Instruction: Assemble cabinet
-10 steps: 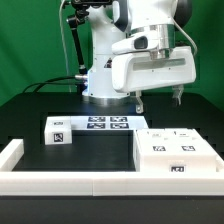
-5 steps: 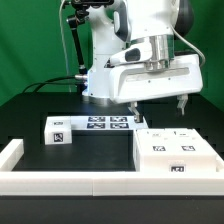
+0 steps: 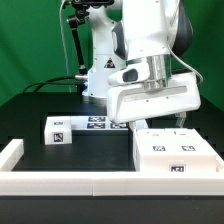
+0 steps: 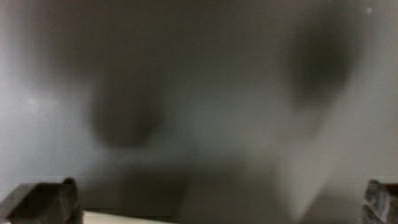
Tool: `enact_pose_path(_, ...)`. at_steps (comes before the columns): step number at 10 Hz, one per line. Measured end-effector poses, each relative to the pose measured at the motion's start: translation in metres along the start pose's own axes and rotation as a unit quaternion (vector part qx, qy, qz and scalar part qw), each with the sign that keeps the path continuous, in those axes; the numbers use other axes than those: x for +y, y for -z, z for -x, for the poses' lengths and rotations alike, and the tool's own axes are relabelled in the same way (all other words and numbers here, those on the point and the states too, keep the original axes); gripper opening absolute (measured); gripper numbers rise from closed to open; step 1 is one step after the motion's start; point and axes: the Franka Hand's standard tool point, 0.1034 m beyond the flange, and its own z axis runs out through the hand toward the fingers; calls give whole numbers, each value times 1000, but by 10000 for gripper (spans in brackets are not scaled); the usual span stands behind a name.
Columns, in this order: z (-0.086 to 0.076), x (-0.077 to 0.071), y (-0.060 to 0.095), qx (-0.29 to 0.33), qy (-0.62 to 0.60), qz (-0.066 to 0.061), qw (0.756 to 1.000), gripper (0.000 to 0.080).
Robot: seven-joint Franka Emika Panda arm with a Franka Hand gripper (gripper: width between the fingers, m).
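Observation:
The cabinet's large white box (image 3: 175, 152) lies flat on the black table at the exterior view's right, with several square tags on its top. A small white tagged block (image 3: 57, 131) sits apart at the exterior view's left. My gripper (image 3: 158, 121) hangs low behind the box's far edge, jaws spread wide and holding nothing. In the wrist view the picture is blurred grey. My two dark fingertips (image 4: 39, 200) show, at opposite edges, and the gripper (image 4: 214, 205) has nothing between them.
The marker board (image 3: 105, 123) lies flat between the block and the box, partly behind my hand. A low white border rail (image 3: 60, 183) runs along the table's front and turns up at the exterior view's left. The arm's white base stands behind.
My gripper has come down and nearer the camera, from well above the table to just behind the box's far edge. The box and the block have not moved.

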Motion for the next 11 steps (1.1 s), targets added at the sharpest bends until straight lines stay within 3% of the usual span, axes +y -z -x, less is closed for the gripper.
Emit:
enact_pose_path(3,3,-4,-3,-5,-29,2,1000,797)
enact_pose_path(6,-12,-6,-6,-19,-85,15,996,797)
enact_pose_path(7,-15,1,-7,-18,-78,18,997,797)
enact_pose_path(11,-14,1,-8,-19,-80,18,996,797)
